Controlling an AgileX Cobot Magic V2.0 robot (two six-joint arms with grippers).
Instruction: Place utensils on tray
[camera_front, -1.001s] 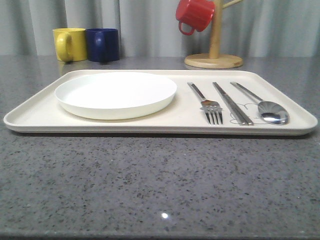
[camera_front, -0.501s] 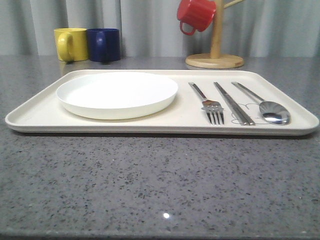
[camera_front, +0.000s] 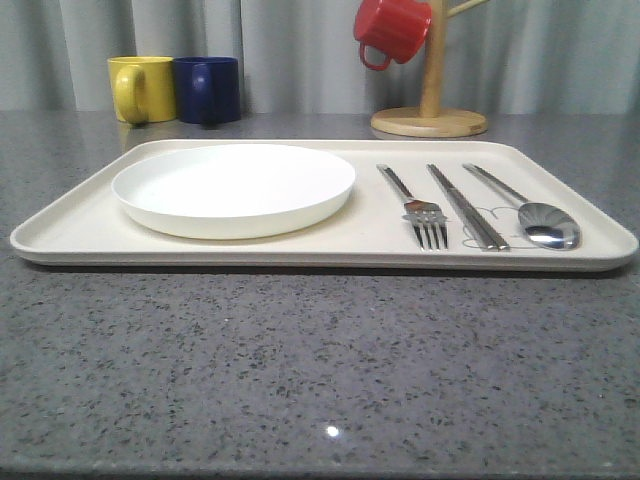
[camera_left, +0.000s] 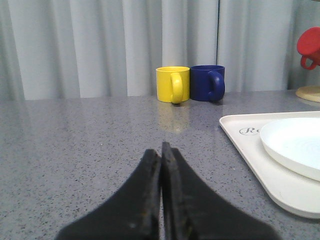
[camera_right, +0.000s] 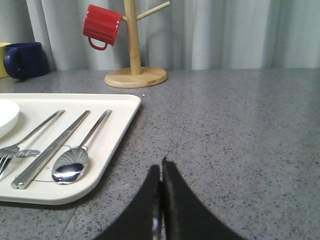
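The cream tray (camera_front: 90, 228) lies across the grey table. On its right part lie the utensils side by side: a fork (camera_front: 412, 205), a pair of chopsticks (camera_front: 465, 205) and a spoon (camera_front: 530, 212). In the right wrist view the same fork (camera_right: 30, 136), chopsticks (camera_right: 52, 148) and spoon (camera_right: 75, 160) rest on the tray (camera_right: 112, 145). My right gripper (camera_right: 161, 167) is shut and empty, over bare table beside the tray's right edge. My left gripper (camera_left: 161, 148) is shut and empty, over the table off the tray's (camera_left: 250, 165) left side.
A round white plate (camera_front: 233, 187) sits on the tray's left half. A yellow mug (camera_front: 142, 88) and a dark blue mug (camera_front: 207, 89) stand at the back left. A wooden mug tree (camera_front: 430, 110) with a red mug (camera_front: 391, 28) stands at the back right.
The whole front view is unchanged since a second ago. Nothing on the tray has moved.
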